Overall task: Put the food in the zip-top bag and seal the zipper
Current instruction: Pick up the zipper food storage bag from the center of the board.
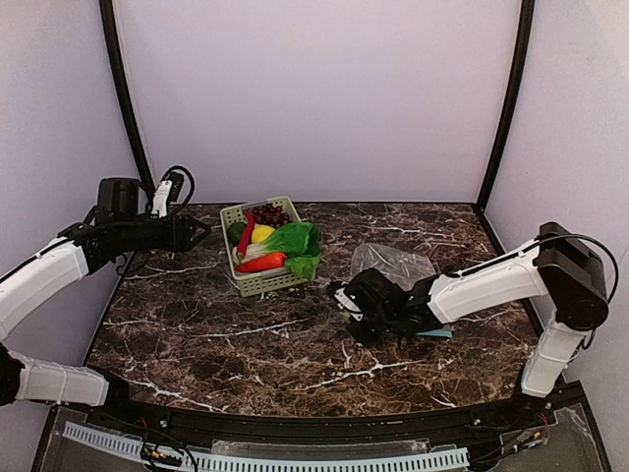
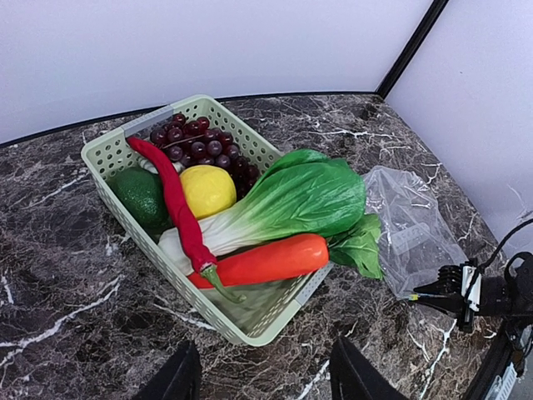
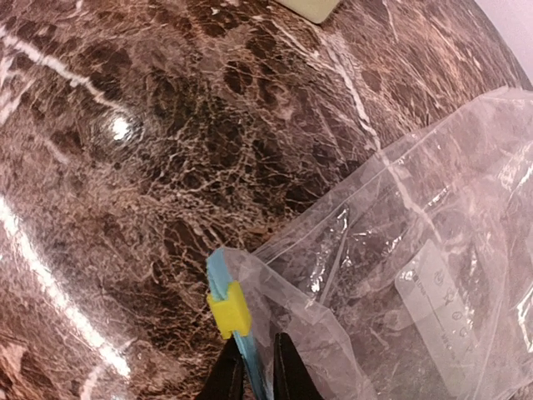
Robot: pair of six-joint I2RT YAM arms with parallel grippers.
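The food lies heaped in a pale green basket (image 2: 125, 142): a long red chilli (image 2: 179, 208), a lemon (image 2: 206, 190), purple grapes (image 2: 196, 142), green bok choy (image 2: 291, 200), a fat orange-red carrot (image 2: 266, 260) and a dark green piece (image 2: 141, 198). My left gripper (image 2: 266, 379) hovers just short of the basket's near corner, open and empty. The clear zip-top bag (image 3: 416, 250) lies flat to the right of the basket. Its light blue zipper (image 3: 218, 275) carries a yellow slider (image 3: 229, 310). My right gripper (image 3: 254, 371) is shut on the zipper strip just behind the slider.
The basket (image 1: 260, 246) sits at the back left of the dark marble table (image 1: 295, 354), the bag (image 1: 393, 264) to its right. My right gripper (image 1: 341, 297) reaches leftward at the bag's near edge. Pale walls enclose the back and sides.
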